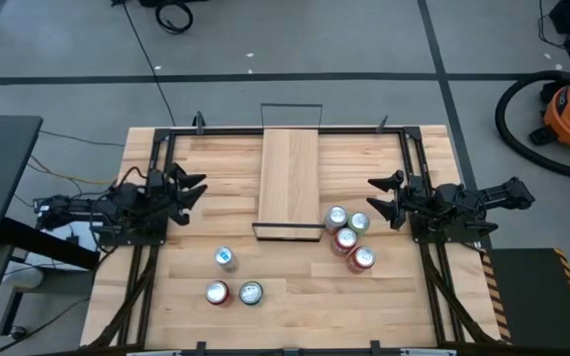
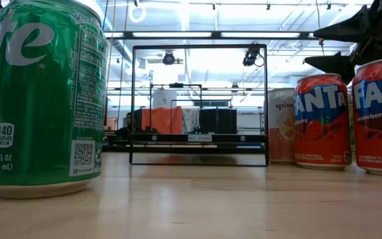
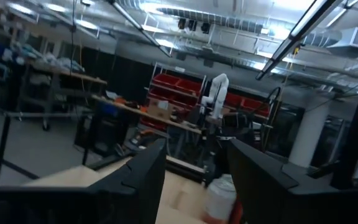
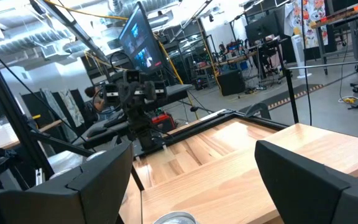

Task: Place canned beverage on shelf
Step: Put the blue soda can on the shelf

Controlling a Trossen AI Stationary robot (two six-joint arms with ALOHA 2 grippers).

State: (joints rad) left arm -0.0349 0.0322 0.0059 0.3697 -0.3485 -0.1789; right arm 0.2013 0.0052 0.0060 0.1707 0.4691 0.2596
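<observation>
- Probably each can is rigid, smooth and a little slippery, and rather heavy if it is full; I judge that the best hold is across the round side wall, about at mid height, with the can kept upright.
- Four cans [image 1: 347, 233] stand close together just beside the near right corner of the shelf [image 1: 290, 178], which lies on the middle of the table [image 1: 206, 222] toward its far edge and carries nothing.
- Three more cans [image 1: 232, 280] stand nearer the front edge, left of the middle.
- At the right edge of the table, the right gripper [image 1: 382, 197] has its fingers spread and empty; the group of four cans is near, in front of the fingertips, not between them.
- At the left edge, the left gripper [image 1: 192, 189] waits with its fingers partly open and empty, well apart from every can.
</observation>
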